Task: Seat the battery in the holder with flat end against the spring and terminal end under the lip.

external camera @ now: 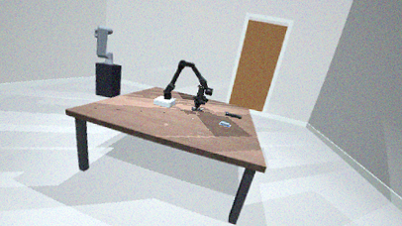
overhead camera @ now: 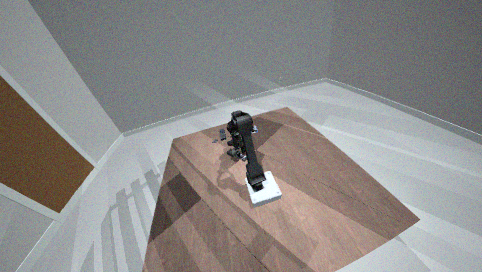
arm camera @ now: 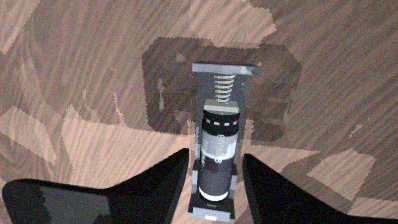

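The grey holder (arm camera: 226, 69) lies lengthwise in the wrist view, its coiled spring (arm camera: 224, 89) and pale spring plate at the far end. The battery (arm camera: 218, 150), dark with a silver band, lies along the holder. Its black-banded end is at the spring plate; its white-rimmed end is near the holder's near end wall. Whether that end is under the lip, and whether the battery is fully flat, I cannot tell. My gripper (arm camera: 215, 157) (external camera: 198, 108) is open, one finger on each side of the battery, with a visible gap on both sides.
A blue-and-white item (external camera: 225, 124) (overhead camera: 255, 129) and a dark elongated object (external camera: 233, 115) lie on the wooden table (external camera: 125, 119) (overhead camera: 310, 200). The arm's white base (overhead camera: 265, 191) (external camera: 164, 102) stands on it too. Another robot on a dark pedestal (external camera: 107, 80) stands beyond the table.
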Controlling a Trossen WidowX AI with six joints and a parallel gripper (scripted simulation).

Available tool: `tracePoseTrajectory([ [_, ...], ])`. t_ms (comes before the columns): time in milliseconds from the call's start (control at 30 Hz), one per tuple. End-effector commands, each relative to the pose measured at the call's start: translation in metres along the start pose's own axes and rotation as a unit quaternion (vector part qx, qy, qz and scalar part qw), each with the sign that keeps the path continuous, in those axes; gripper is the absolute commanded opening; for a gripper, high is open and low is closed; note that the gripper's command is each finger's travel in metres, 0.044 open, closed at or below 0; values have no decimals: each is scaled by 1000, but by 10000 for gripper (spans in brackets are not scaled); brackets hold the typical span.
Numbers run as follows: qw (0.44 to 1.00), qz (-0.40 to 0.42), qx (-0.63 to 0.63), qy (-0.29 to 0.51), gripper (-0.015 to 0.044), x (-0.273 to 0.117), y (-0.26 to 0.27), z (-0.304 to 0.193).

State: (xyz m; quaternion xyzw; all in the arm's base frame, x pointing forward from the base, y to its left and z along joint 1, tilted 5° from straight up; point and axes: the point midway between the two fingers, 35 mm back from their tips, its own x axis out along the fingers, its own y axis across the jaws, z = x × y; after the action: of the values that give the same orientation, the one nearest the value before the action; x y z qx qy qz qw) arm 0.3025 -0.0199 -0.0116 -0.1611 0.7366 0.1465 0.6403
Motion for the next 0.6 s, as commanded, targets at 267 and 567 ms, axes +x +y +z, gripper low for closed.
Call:
tracePoseTrajectory([
  [267, 1000, 0, 1, -2, 387, -69, 2, -4],
  [567, 1000, 0, 1, -2, 440, -77, 2, -4],
])
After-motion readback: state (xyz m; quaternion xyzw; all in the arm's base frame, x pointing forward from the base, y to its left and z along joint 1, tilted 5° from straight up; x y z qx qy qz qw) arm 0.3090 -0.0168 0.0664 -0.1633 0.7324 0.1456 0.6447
